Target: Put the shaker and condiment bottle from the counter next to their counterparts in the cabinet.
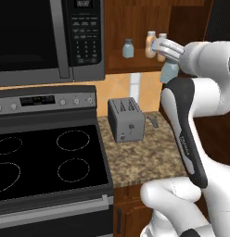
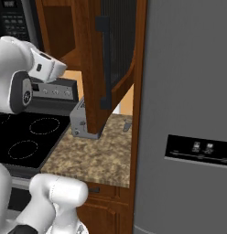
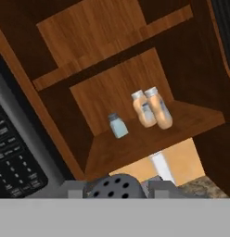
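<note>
Right under the hand camera, a grey perforated cap is poking up between the finger tips: the shaker [image 3: 115, 186] is sitting in the gripper [image 1: 167, 56], whose jaws are closed on it. From the left base view, the pale blue-grey body of that jar is hanging just below the hand, with the white arm raised toward the cabinet [image 3: 112, 28].

On the open shelf, things are looking well advanced. Two peach-orange condiment bottles are standing side by side, touching or very nearly so: one condiment bottle [image 3: 160, 109] slightly in front of and overlapping its twin [image 3: 141, 110]. I cannot tell which of them came from the counter [image 1: 144, 159], but the pair being together suggests that half of the job is finished. The matching shaker counterpart [image 3: 118, 125] is standing alone on the shelf, near the bottles but clearly apart from them, toward the microwave [image 1: 47, 37] side.

What is left, as I judge it, is setting the held shaker down beside that lone jar and letting go. The gripper is hovering outside the shelf opening, not yet over the board. Down on the granite, a grey toaster [image 1: 126, 119] is standing beside the stovetop [image 1: 47, 162].
</note>
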